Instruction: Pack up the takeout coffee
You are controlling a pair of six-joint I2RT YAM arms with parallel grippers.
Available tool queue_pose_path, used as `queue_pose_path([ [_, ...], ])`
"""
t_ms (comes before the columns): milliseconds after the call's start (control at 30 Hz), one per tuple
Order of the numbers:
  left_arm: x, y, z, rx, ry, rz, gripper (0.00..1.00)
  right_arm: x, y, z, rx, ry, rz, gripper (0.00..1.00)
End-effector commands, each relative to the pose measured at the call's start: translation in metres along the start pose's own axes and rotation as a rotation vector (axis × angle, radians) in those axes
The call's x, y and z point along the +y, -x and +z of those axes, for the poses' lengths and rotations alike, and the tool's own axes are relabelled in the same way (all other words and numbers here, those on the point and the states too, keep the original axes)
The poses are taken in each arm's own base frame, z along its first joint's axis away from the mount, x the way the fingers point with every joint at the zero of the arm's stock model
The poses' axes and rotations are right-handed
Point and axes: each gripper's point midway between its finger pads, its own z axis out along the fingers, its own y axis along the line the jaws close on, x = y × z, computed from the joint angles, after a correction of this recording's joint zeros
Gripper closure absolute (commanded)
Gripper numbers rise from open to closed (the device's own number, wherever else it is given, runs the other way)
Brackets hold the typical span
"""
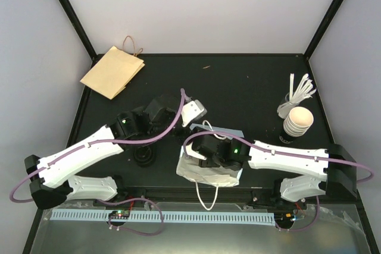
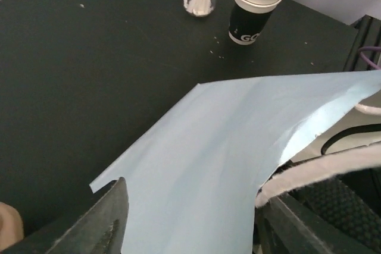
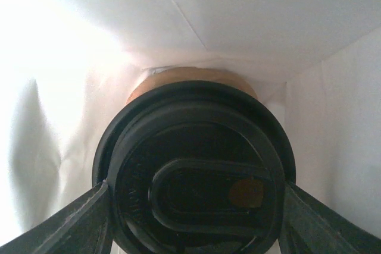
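Now: takeout coffee inside white paper bag, table 6 o'clock, right gripper clamped across lid. Left gripper spread wide, bag unheld. Risk: bag drags out with retreating fingers; coffee tips, lid pops, spill.

The takeout coffee sits inside the white bag, its round black lid on, cup wall barely showing behind.
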Motion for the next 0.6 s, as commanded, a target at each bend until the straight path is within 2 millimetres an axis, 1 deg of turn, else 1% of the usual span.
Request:
queue_pose_path([
  [0, -0.008, 0.039, -0.019, -0.09, -0.084, -0.025, 0.35, 0.034, -0.013, 0.012, 0.043, 0.238, -0.003, 0.45],
  [100, 0.001, 0.056, -0.03, -0.129, -0.091, -0.05, 0.27, 0.026, -0.011, 0.014, 0.041, 0.256, 0.018, 0.45],
  [167, 0.005, 0.067, -0.04, -0.16, -0.101, -0.065, 0.18, 0.02, -0.01, 0.015, 0.041, 0.265, 0.038, 0.45],
  [267, 0.015, 0.085, -0.058, -0.212, -0.087, -0.082, 0.07, 0.014, -0.011, 0.017, 0.047, 0.28, 0.06, 0.45],
  [333, 0.016, 0.094, -0.069, -0.239, -0.106, -0.083, 0.02, 0.011, -0.013, 0.019, 0.054, 0.289, 0.071, 0.45],
  [367, 0.014, 0.1, -0.074, -0.252, -0.124, -0.079, 0.01, 0.01, -0.013, 0.02, 0.054, 0.292, 0.079, 0.45],
  [433, 0.011, 0.105, -0.079, -0.254, -0.151, -0.076, 0.01, 0.008, -0.015, 0.022, 0.054, 0.302, 0.096, 0.45],
  [500, 0.009, 0.107, -0.083, -0.259, -0.162, -0.08, 0.01, 0.004, -0.017, 0.024, 0.054, 0.31, 0.117, 0.45],
  [567, 0.013, 0.107, -0.088, -0.271, -0.151, -0.098, 0.01, 0.0, -0.018, 0.026, 0.05, 0.319, 0.141, 0.45],
])
